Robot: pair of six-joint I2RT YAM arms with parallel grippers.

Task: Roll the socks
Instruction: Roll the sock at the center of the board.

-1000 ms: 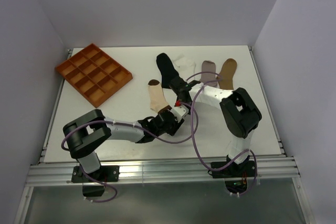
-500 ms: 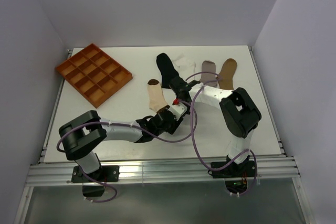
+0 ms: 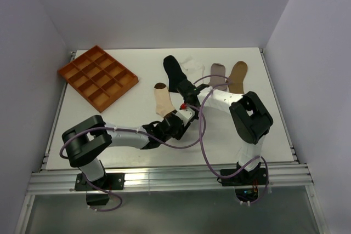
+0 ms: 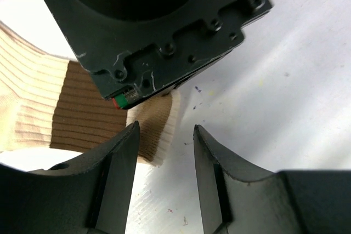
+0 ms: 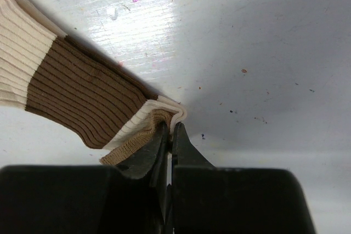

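Cream sock with brown bands (image 5: 82, 100) lies in the middle of the worktop (image 3: 131, 102). The right fingers (image 5: 189, 154) pinch its cuff. The left fingers (image 4: 115, 173) stand open beside it.

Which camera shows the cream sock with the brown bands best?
The right wrist camera: the cream ribbed fabric sock with brown bands looks close, cuff edge pinched between the right fingers. The left wrist camera shows only the cuff, partly hidden. The top camera shows it small, cuff covered.
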